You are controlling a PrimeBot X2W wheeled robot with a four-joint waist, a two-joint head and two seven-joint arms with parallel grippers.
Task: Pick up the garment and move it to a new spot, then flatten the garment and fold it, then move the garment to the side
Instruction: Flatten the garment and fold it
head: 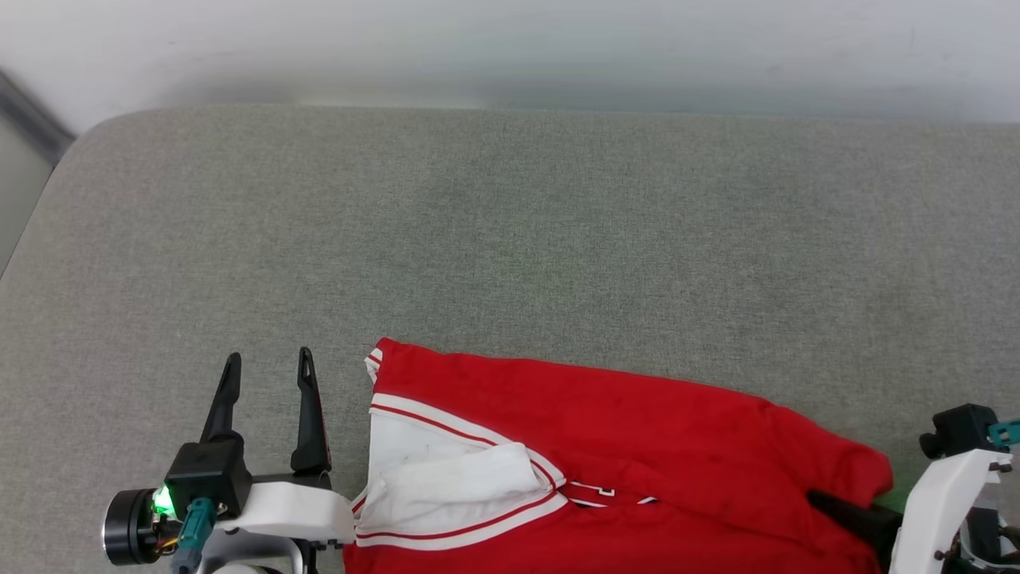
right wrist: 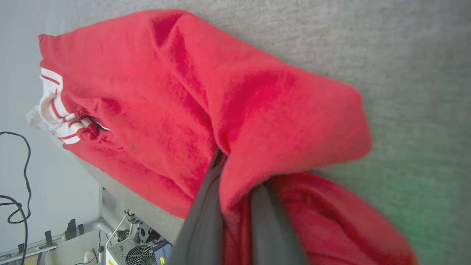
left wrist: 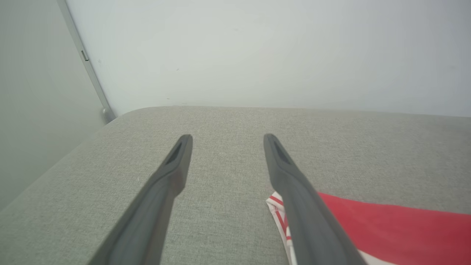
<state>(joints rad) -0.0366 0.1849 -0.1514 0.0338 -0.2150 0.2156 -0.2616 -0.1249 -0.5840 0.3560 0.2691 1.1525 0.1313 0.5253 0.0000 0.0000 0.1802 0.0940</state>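
Note:
The garment (head: 637,430) lies crumpled at the near edge of the grey padded surface (head: 510,223), red body up, with a white sleeve and striped trim (head: 446,470) at its left end. My left gripper (head: 268,363) stands open just left of the garment, with nothing between its fingers; in the left wrist view the left gripper (left wrist: 228,138) hovers over bare grey cloth, with the garment (left wrist: 386,228) beside its right finger. My right gripper (head: 845,510) is shut on the garment's right end. Red cloth (right wrist: 257,110) folds over the right gripper (right wrist: 241,173) and hides one of its tips.
A pale wall (head: 510,48) runs along the far side of the surface. The surface's rounded left corner (head: 88,135) drops off toward a dark strip. Below the near edge, the right wrist view shows cables (right wrist: 14,176) and a fan unit (right wrist: 141,254).

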